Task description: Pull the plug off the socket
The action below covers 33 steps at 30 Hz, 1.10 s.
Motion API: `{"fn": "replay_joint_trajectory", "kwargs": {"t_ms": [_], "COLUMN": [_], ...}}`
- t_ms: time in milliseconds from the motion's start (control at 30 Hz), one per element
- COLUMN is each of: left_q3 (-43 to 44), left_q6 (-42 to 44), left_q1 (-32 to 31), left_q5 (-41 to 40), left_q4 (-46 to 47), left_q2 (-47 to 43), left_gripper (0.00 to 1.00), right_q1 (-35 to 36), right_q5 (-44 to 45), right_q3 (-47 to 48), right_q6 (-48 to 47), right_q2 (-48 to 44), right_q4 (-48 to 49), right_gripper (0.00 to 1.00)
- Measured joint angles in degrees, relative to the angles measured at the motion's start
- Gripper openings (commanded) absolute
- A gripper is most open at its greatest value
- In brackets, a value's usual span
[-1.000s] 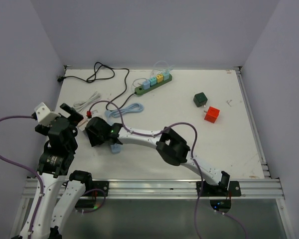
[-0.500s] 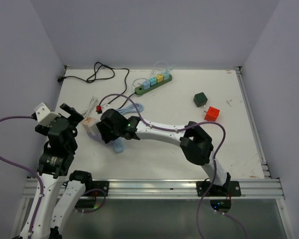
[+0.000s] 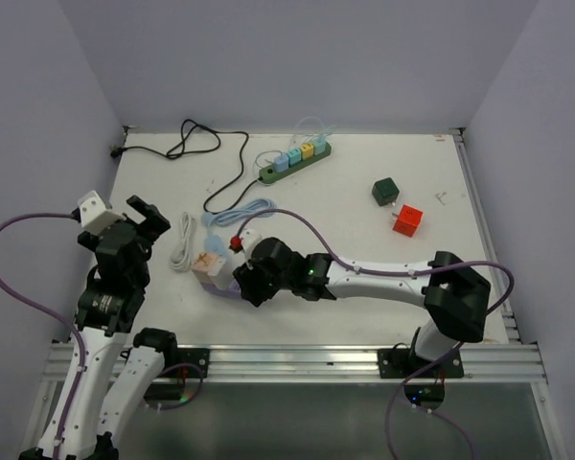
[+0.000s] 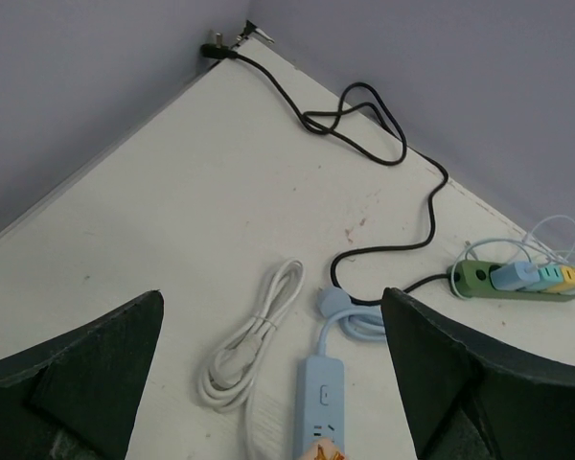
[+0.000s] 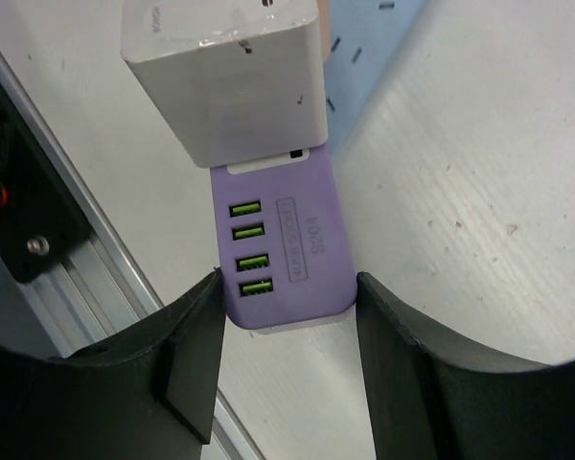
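The right gripper [image 5: 287, 287] is seen closed around a purple USB strip [image 5: 286, 251]. Its two dark fingers [image 5: 187, 359] are pressed against the strip's long sides, close to the end nearest the wrist camera. Four green USB ports are shown in a column on the strip's upper face. The far end of the strip is covered by a white block adapter [image 5: 225, 72], and a light blue strip [image 4: 324, 412] is glimpsed just beside that block. In the overhead view this group lies near the front left of the white table [image 3: 441, 278], close to the aluminium rail, and the right arm is stretched low across the table towards it.

The left gripper [image 4: 273, 297] is held released, with its jaws spread wide and nothing between them, above the table's left side. Below it a coiled white cable [image 4: 249, 331] is seen lying beside the light blue strip.

The dark green power strip [image 3: 295, 160] is found well apart from both grippers, at the back centre of the table and set at a slant. Light blue, yellow and green cube plugs [image 3: 307, 150] are seated in a row along it. A black cord [image 3: 232, 168] is looped from its end to the back left corner. On the right side a dark green cube [image 3: 384, 191] and a red cube [image 3: 407, 220] lie near each other.
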Motion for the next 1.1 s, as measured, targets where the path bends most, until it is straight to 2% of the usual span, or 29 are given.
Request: {"fn": "replay_joint_trajectory", "kwargs": {"t_ms": [200,267,300,333,433,533,667,867,1100], "left_q3": [-2.43,-5.62,-6.91,-8.55,-12.41,-14.27,-15.21,-16.0,-16.02], "left_q6": [0.2,0.0,-0.07,-0.17,-0.46,-0.39,-0.13,-0.02,0.26], "left_q1": [0.0,0.0,0.0,0.0,-0.02,-0.02,-0.02,-0.02,-0.04], "left_q5": [12.57,19.3,21.81,24.76,31.58,35.45,38.34,40.63,42.82], "left_q4": [3.78,6.82,7.85,9.25,11.58,12.41,14.29,16.68,18.75], "left_q2": [0.7,-0.42,-0.74,-1.05,-0.92,-0.15,0.68,1.92,3.52], "left_gripper": [0.97,0.96,0.96,0.95,0.95,0.95,0.95,0.94,0.94], "right_q1": [0.61,0.11,-0.09,-0.11,-0.15,-0.46,-0.57,-1.42,-8.83], "right_q5": [2.05,4.26,5.01,5.53,7.15,8.17,8.48,7.34,-4.02], "right_q3": [-10.99,-12.44,-12.61,-12.61,-12.85,-14.67,-16.57,-16.57,-16.04], "right_q6": [-4.98,-6.71,-7.45,-8.11,-10.1,-11.74,-13.62,-16.85,-21.35], "right_q2": [-3.93,-3.96,-4.0,-4.13,-5.81,-10.05,-15.65,-16.5,-14.49], "right_q4": [3.45,2.56,2.19,1.99,1.53,1.75,2.69,5.49,10.25], "right_gripper": [0.26,0.33,0.54,0.64,0.82,0.95,0.99,0.99,0.99]}}
